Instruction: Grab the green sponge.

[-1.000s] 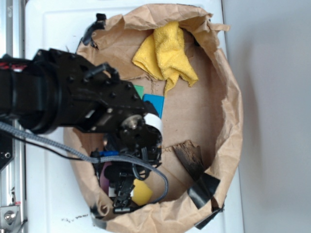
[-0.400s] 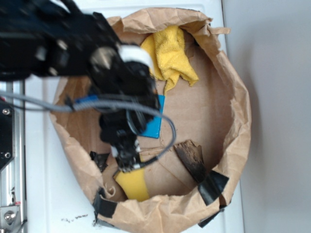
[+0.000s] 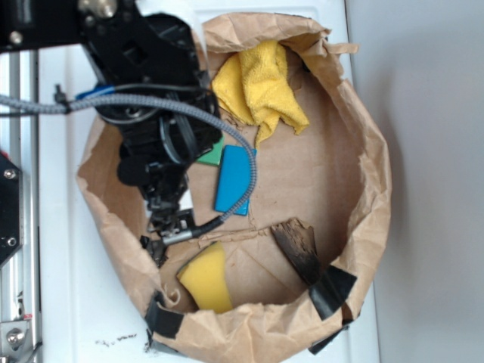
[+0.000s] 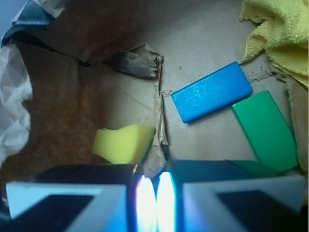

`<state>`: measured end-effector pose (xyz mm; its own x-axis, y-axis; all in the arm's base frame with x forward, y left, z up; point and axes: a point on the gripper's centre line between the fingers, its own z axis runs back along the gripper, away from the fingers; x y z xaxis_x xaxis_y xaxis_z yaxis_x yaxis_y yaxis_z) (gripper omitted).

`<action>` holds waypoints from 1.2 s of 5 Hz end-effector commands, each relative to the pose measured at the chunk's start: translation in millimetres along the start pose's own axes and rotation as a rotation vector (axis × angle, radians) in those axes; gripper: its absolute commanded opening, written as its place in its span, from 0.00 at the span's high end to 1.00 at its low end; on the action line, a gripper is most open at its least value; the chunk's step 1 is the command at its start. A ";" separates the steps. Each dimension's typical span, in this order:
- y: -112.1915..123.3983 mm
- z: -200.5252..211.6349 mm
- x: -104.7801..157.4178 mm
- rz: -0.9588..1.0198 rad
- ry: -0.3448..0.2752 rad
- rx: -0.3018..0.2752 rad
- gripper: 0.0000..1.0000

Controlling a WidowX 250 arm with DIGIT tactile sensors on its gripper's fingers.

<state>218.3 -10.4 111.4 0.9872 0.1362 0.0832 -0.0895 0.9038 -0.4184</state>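
The green sponge (image 3: 204,280) lies on the brown paper floor near the front wall of the bag. Only its yellow foam shows; its green layer is hidden. My gripper (image 3: 172,227) hangs just above and left of it in the exterior view, apart from it. In the wrist view the sponge (image 4: 123,143) sits just beyond the left finger, and the gripper (image 4: 155,183) has its jaws pressed together with nothing between them.
A blue block (image 3: 232,179) and a flat bright-green block (image 3: 212,155) lie mid-floor beside my arm. A yellow cloth (image 3: 261,83) is bunched at the back. A dark charred piece (image 3: 296,246) lies right of the sponge. The crumpled paper bag wall (image 3: 370,174) rings everything.
The arm has drawn back toward the top left, lifting the gripper off the sponge. The sponge stays on the floor, now fully uncovered, and the blue and green blocks show again.
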 end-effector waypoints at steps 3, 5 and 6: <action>-23.2 -60.9 19.5 -0.088 -0.152 0.190 0.00; -30.7 -61.6 25.8 -0.266 0.069 0.138 0.00; -34.8 -54.7 31.3 -0.382 0.185 0.057 0.00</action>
<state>249.1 -64.3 70.7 0.9568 -0.2907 0.0016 0.2731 0.8968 -0.3481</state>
